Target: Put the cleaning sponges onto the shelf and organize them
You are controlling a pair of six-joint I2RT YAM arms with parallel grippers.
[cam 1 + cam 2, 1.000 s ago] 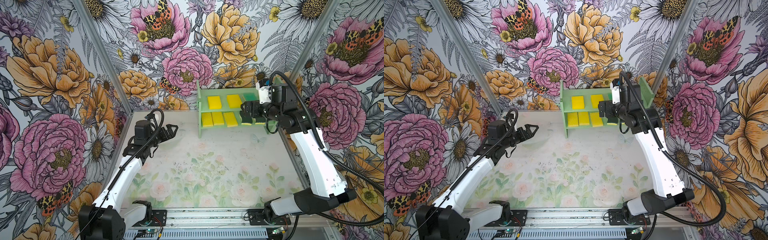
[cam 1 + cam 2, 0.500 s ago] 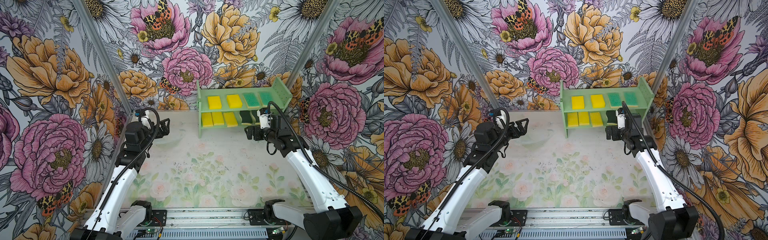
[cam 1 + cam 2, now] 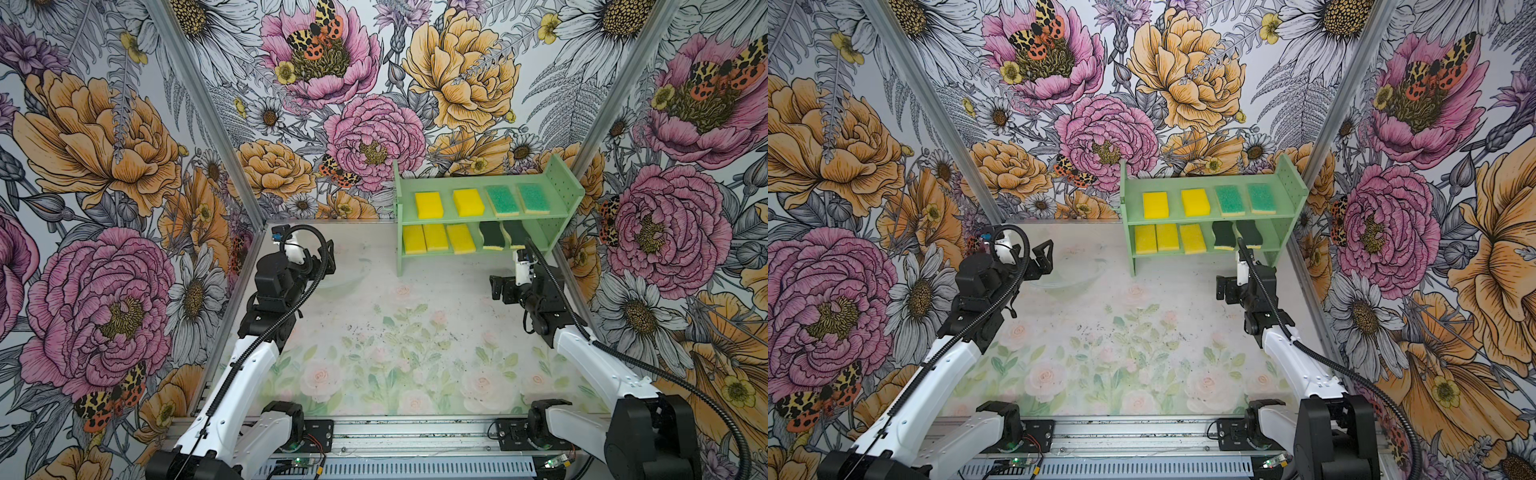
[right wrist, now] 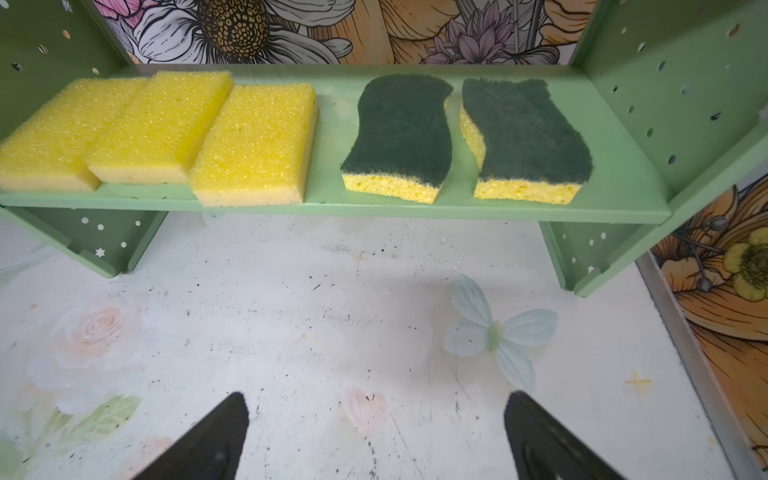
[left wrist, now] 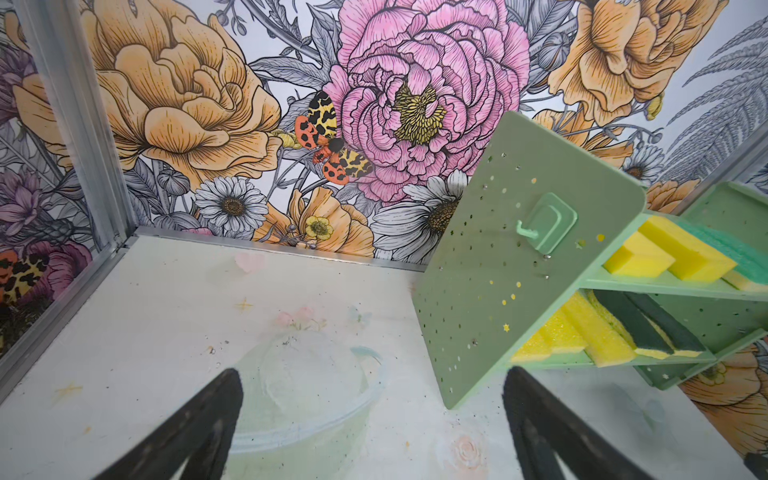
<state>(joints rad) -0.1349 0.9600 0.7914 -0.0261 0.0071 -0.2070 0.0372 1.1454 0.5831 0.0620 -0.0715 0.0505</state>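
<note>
Against the back wall of a flower-papered booth, a small mint-green shelf (image 3: pixel 559 187) stood on the worktop (image 3: pixel 415 332) with every sponge on it.

Upper tier, counted: two plain yellow sponges (image 3: pixel 429 205), then two teal-topped sponges (image 3: pixel 503 200). Lower tier: three more yellow sponges (image 4: pixel 158 124) touching side by side, then two wavy dark-green sponges (image 4: pixel 401 129) slightly apart. That made nine sponges in all, with none on the worktop. One faded bowl (image 5: pixel 307 390), only printed on the worktop, lay between the left hand and the shelf.

There were two robot arms, one hand each. The left hand (image 5: pixel 372 374) hovered near the printed bowl, fingers spread wide, holding nothing. The right hand (image 4: pixel 377 398) hung low before the lower tier, equally wide and empty.

To my eye the placing looked done and only tidying remained. The third yellow sponge (image 4: pixel 253 145) lay slightly askew, and its front corner seemed to reach past the tier's edge. A gentle push on its front face would square it with its neighbours. A hand doing this should come in low and straight, clear of the upper tier's lip.
</note>
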